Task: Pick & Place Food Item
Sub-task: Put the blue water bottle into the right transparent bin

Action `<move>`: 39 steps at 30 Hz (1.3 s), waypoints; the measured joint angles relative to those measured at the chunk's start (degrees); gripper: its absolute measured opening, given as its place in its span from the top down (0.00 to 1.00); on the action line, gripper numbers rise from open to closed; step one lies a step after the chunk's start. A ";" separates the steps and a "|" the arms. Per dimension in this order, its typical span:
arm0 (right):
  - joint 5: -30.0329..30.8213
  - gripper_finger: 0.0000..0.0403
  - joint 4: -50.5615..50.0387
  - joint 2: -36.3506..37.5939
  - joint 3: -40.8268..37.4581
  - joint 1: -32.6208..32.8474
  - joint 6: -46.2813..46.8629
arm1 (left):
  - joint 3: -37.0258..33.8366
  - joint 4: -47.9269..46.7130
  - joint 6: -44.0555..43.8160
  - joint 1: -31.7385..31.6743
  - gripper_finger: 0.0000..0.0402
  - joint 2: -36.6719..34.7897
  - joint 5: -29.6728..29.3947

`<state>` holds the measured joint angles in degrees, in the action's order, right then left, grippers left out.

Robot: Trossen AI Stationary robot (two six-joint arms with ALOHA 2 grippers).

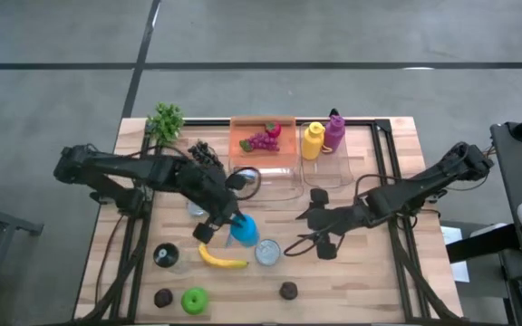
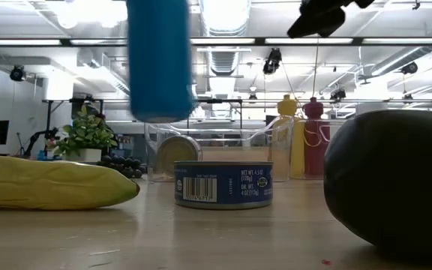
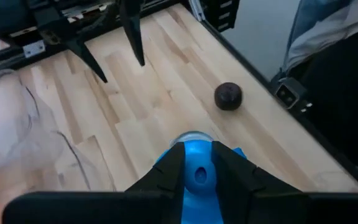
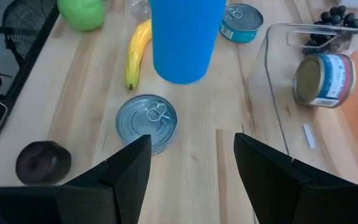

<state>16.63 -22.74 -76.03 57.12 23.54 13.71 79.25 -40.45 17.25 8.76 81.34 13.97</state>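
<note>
Left gripper [image 1: 227, 223] is clamped narrow on a blue bottle [image 1: 243, 230], held lifted clear of the table [image 1: 370, 281], near its middle; low view shows the bottle's base hanging in the air above the upright tin. In the left wrist view the two fingers [image 3: 170, 167] pinch the bottle's top.

Right gripper [image 1: 308, 243] hovers over the middle-right of the table, fingers about half open, nothing between them. The silver-lidded tuna can [image 1: 268, 252] stands upright just beside it, between it and the bottle.

Banana [image 1: 220, 259] lies near the front edge, just beside the tuna can. Green apple [image 1: 194, 300] sits at the front edge, left of centre, a dark round fruit [image 1: 162, 297] beside it. Another dark round fruit [image 1: 288, 291] sits at the front edge near centre.

At the back edge: orange tray [image 1: 263, 138] holding purple grapes [image 1: 260, 141]; yellow bottle [image 1: 312, 140] and magenta bottle [image 1: 333, 132] standing upright, touching, in a clear bin [image 1: 333, 169]. Green plant [image 1: 165, 121] at the back-left corner. Dark grapes [image 1: 203, 154] lie just beside the tray. A second can [image 4: 323, 79] lies on its side inside a clear container [image 4: 277, 93].
</note>
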 joint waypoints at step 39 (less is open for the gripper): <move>-0.10 0.44 -11.36 10.78 -0.39 1.37 2.13 | 24.69 -1.81 12.90 -9.40 0.83 30.51 13.09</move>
<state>16.53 -34.09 -65.25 56.73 24.91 15.84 103.94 -42.26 30.14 -0.64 111.85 27.06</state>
